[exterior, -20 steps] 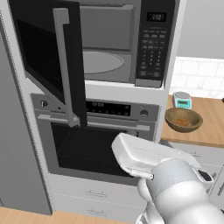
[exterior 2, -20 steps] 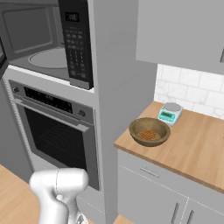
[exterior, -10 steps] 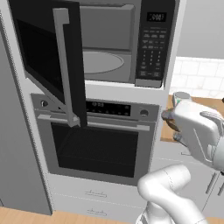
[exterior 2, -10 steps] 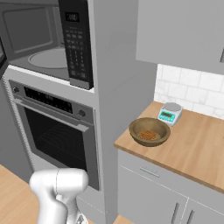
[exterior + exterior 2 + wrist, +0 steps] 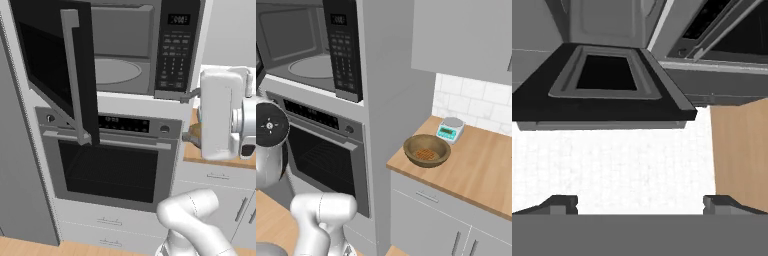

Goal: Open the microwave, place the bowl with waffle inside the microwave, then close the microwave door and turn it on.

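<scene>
1. The hand [image 5: 640, 202] is nearest: its two dark tips stand wide apart at the bottom of the hand view with nothing between them, so it is empty. From the left base view the arm's white wrist hangs just right of the microwave [image 5: 150, 50], at the height of the table [image 5: 481, 170] edge (the tips themselves stick out to its left there).

2. Done so far, judging by how things lie: the door [image 5: 55, 70] is swung out on its left hinge, well clear of the grey cavity, with the slim handle [image 5: 75, 75] on its free edge. The glass turntable [image 5: 115, 71] inside is bare.

3. Left to do: fetch the bowl [image 5: 427, 150], set it on the turntable, shut the door, and press a key on the keypad [image 5: 175, 55] to the right of the cavity. That is most of the task.

4. The bowl sits on the table to the right of the microwave, beyond the tall grey cabinet side, waffle pieces in it, untouched. In the left base view only a sliver of brown shows past the wrist.

5. Nearby: a small teal and white scale [image 5: 450, 129] just behind the bowl, close but apart, towards the tiled wall. The steel oven [image 5: 115, 160] sits straight under the microwave.

6. In the way: the cabinet side between bowl and microwave means the bowl must be carried around its front edge; the scale crowds a grasp from behind; the open door overhangs the oven front on the left.
</scene>
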{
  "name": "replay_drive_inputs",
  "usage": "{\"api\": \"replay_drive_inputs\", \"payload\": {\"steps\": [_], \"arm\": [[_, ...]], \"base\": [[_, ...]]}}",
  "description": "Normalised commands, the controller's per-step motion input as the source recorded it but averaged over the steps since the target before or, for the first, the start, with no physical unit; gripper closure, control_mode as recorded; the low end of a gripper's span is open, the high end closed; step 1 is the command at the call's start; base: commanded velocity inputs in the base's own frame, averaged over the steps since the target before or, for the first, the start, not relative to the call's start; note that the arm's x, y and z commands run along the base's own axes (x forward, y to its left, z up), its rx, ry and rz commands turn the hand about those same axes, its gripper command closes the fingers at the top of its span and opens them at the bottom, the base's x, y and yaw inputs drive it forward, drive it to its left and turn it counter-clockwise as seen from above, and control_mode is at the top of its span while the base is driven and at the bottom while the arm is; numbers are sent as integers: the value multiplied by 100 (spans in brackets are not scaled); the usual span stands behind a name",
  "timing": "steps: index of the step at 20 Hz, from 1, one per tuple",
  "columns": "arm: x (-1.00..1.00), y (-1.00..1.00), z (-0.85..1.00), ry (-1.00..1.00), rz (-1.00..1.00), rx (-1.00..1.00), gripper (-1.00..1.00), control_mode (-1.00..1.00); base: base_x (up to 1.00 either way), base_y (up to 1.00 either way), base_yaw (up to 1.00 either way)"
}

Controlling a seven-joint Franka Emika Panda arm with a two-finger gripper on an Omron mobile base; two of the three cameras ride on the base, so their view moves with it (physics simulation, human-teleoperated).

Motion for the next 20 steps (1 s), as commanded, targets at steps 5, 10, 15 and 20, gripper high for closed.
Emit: {"api": "replay_drive_inputs", "payload": {"steps": [5, 10, 15, 20], "arm": [[49, 9, -21, 4, 11, 13, -100, -100], [24, 37, -17, -3, 12, 0, -100, -100], [31, 21, -1, -3, 18, 2, -100, -100], [42, 15, -7, -1, 22, 1, -100, -100]], "base": [[0, 0, 0], [0, 0, 0], [0, 0, 0], [0, 0, 0]]}}
